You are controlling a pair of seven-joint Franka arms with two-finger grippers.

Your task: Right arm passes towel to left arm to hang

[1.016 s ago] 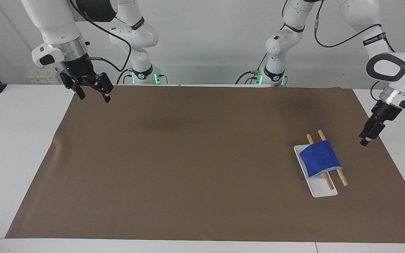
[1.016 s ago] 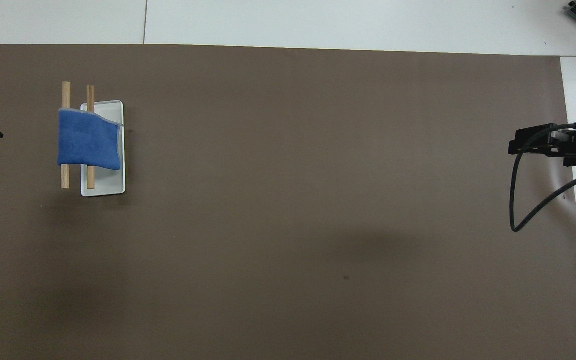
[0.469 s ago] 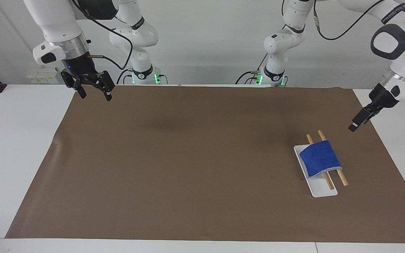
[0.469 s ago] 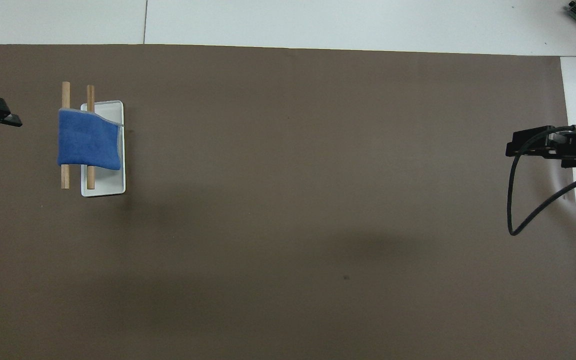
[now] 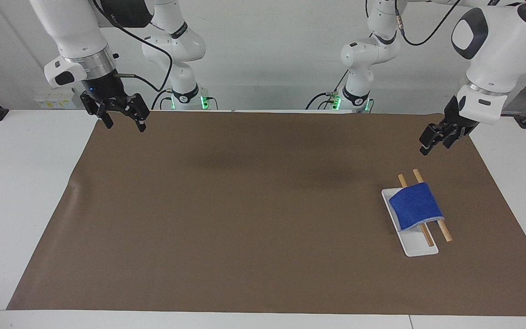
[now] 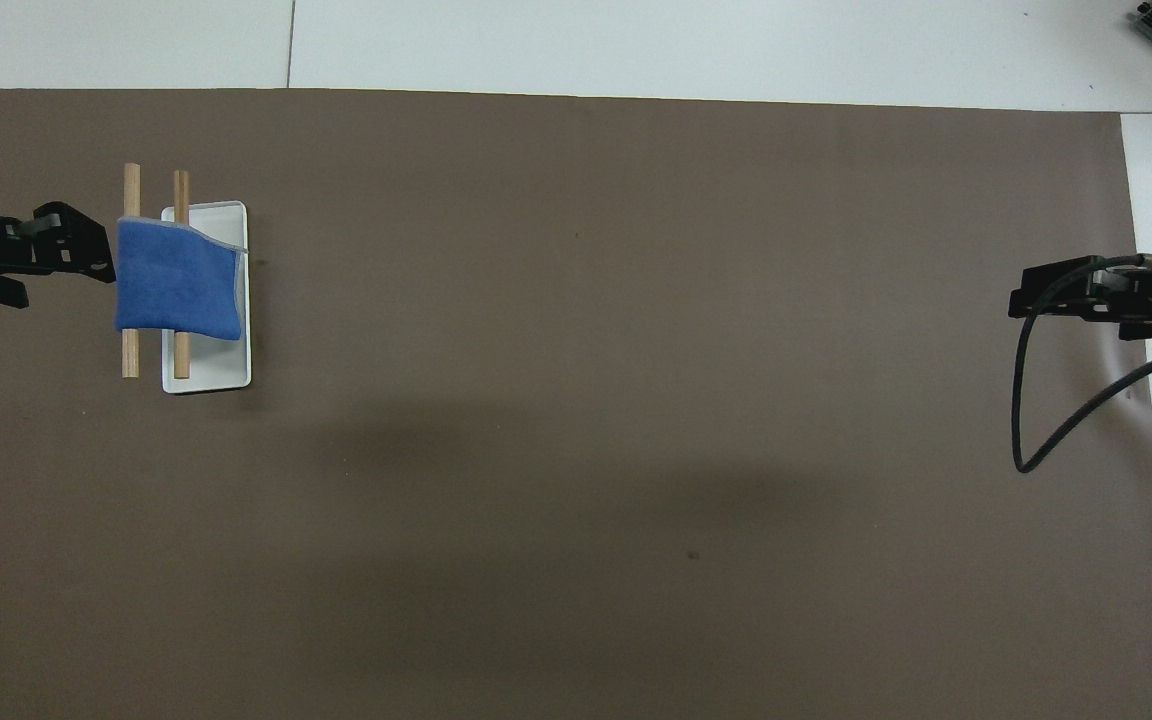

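Your left gripper [image 5: 432,142] hangs in the air with nothing in its jaws, and those jaws are spread open. It is up over the brown mat [image 5: 244,205] toward the left arm's end of the surface, clear of the towel [image 5: 415,205]; from overhead its tip looks level with the towel's edge, but the facing view shows it raised and apart. Your right gripper [image 5: 121,116] waits with its jaws spread and empty over the mat's corner at the right arm's end, well apart from the towel. The blue towel is draped over the two wooden rods [image 5: 442,230] of the white rack [image 5: 420,249], which stands on the mat toward the left arm's end.
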